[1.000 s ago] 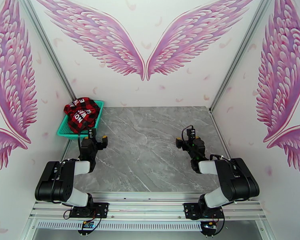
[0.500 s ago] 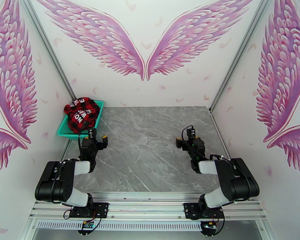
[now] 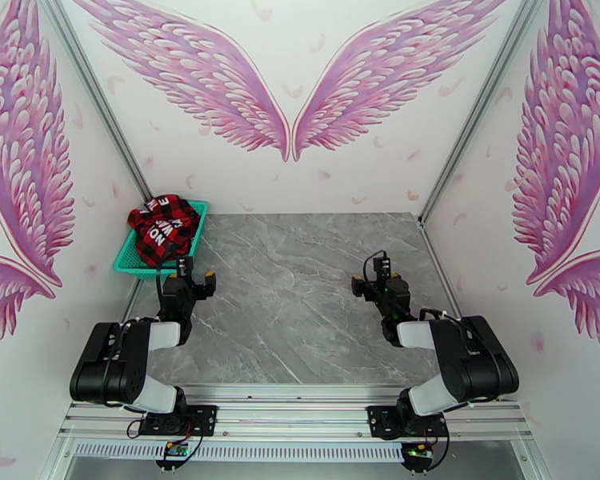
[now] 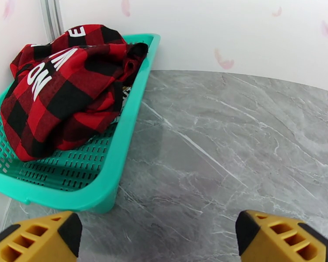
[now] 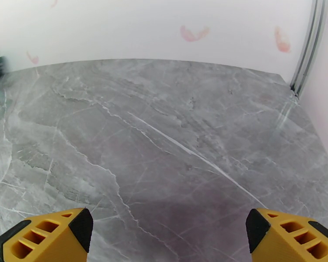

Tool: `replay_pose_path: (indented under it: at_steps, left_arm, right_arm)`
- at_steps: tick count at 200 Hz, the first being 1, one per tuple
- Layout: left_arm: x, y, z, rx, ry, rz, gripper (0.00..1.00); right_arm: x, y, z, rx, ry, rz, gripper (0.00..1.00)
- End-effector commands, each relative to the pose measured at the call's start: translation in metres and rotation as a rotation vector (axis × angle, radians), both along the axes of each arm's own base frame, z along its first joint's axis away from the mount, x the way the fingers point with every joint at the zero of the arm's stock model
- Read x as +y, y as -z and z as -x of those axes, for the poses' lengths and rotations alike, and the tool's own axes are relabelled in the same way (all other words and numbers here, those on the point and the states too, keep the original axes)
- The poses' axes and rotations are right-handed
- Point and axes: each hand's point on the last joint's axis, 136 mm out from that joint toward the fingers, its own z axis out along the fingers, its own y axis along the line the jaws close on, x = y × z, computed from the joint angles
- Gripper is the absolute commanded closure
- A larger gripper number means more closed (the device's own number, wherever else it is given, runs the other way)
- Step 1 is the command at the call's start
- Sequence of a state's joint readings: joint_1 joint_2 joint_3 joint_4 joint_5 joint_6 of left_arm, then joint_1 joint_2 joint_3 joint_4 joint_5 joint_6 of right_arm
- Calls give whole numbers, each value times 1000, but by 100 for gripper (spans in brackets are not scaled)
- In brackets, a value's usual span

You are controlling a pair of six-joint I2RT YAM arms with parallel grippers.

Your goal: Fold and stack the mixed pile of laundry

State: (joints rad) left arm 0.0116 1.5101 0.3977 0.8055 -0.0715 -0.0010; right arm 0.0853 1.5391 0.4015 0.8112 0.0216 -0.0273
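Left tool [image 4: 158,229], right tool [image 5: 168,230] both agape, empty, unmoved; plaid garment [image 4: 63,88] unchanged in basket [image 4: 130,127].

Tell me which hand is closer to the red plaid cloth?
Left. The left hand is just in front of the basket holding the red plaid cloth; the right hand is far across the table.

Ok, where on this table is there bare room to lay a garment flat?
The grey table is bare from the teal basket across to the right wall, and from the back wall to the open left gripper and right gripper. The crowded spot is the far-left corner, where the plaid garment sits heaped in the basket.
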Motion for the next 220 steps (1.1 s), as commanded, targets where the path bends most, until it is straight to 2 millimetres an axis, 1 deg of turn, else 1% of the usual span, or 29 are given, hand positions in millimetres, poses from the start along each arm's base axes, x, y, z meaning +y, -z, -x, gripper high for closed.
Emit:
replay_pose_path:
  at_steps: [1,29,39,47,49,55,61,62,66,70,82,96,105,111,116,124,129,130,152,162,164,171,174,176,180,191,206,220]
  left_arm:
    - [1,-2,-3,-6,3,4,1]
    - [1,-2,-2,-9,2,3,1]
    - [3,-5,-2,-11,-22,-3,1]
    - [6,-10,-1,-10,-46,-10,1]
    - [6,-12,-1,-9,-49,-13,1]
    - [6,-20,0,-3,-57,-20,1]
    - [6,-23,3,44,-72,-20,1]
    - [7,-28,1,35,-76,-19,1]
    - [8,-33,2,60,-93,-13,1]
    - [9,-40,3,68,-113,-8,1]
    - [16,-52,8,90,-175,10,1]
    - [23,-65,9,94,-227,56,1]
    - [29,-70,6,123,-248,78,2]
    - [30,-74,4,145,-249,91,3]
    - [32,-79,1,160,-248,100,4]
    - [35,-84,-4,192,-247,118,4]
    - [39,-87,-7,214,-254,133,4]
    - [40,-83,-6,229,-256,137,4]
    - [66,-98,-22,287,-313,202,5]
    - [78,-105,-30,300,-338,224,7]
    - [80,-102,-31,312,-342,229,7]
    - [89,-110,-39,316,-352,245,8]
    - [91,-108,-41,326,-356,250,8]
    - [94,-115,-45,313,-356,250,8]
    - [98,-120,-50,309,-360,251,9]
    - [110,-122,-60,318,-384,257,10]
    - [124,-122,-75,331,-408,264,11]
    - [137,-110,-91,373,-429,287,14]
  right_arm:
    - [0,-5,-4,-12,-5,-9,1]
    - [0,-6,-3,-20,-5,-8,1]
    - [4,-11,-1,-27,-20,4,1]
    - [7,-20,2,-39,-19,21,1]
    - [7,-20,2,-35,-17,24,1]
    - [7,-32,5,-34,-5,35,1]
    - [6,-40,8,-29,6,38,1]
    - [6,-43,8,-33,8,37,1]
    - [6,-50,10,-27,20,35,1]
    - [4,-58,11,-30,35,15,1]
    - [5,-73,14,-30,48,-44,1]
    - [11,-84,19,-17,31,-108,1]
    - [22,-89,21,-18,-22,-157,5]
    - [35,-94,22,-26,-91,-195,7]
    - [42,-96,23,-28,-131,-215,8]
    - [59,-100,25,-26,-217,-248,9]
    - [68,-101,25,-19,-258,-256,10]
    - [70,-102,25,-18,-263,-257,11]
    - [102,-101,26,20,-382,-234,15]
    - [113,-100,28,32,-416,-217,16]
    - [113,-100,28,32,-418,-215,16]
    - [119,-99,30,39,-434,-209,16]
    - [121,-98,30,43,-441,-209,17]
    - [123,-98,31,44,-447,-209,17]
    - [126,-97,32,47,-457,-211,17]
    - [134,-95,34,52,-485,-213,19]
    - [143,-91,35,67,-506,-208,20]
    - [150,-86,35,92,-525,-191,22]
